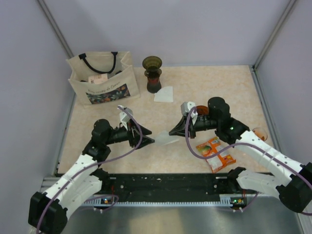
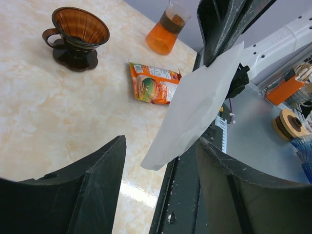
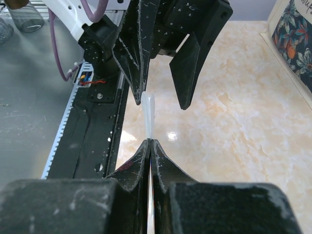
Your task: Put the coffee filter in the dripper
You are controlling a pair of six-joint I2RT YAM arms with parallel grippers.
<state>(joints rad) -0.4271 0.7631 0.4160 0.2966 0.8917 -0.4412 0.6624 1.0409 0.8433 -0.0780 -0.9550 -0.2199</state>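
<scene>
The overhead view alone shows both arms whole: each reaches forward from its base and bends inward, so the left end effector point(image 1: 148, 140) and the right end effector point(image 1: 171, 132) face each other tip to tip well above the middle of the bench point(image 1: 219, 87). Between them is the white coffee filter point(image 1: 163, 140). The dripper point(image 1: 152, 73) stands upright, mostly hidden by the right arm, and a dark vase-like vessel stands at the far edge, beside a tote bag point(image 1: 102, 78) and near a second white paper point(image 1: 164, 94) lying flat. The right wrist view settles the grip. Its own fingers point(image 3: 139, 163) are pressed together on the filter, seen edge-on as a thin white strip, while the opposite end effector's jaws stand spread, the paper's free end lying against one of them. The left wrist view shows the filter's broad flat face slanting down from the right arm's clamp into the wide gap between its own fingers point(image 2: 97, 185), with one edge of the paper meeting the right-hand finger, and no squeeze on the paper. That view also takes in a snack packet point(image 2: 153, 85) and an orange glass carafe point(image 2: 165, 34) on the bench beyond.
</scene>
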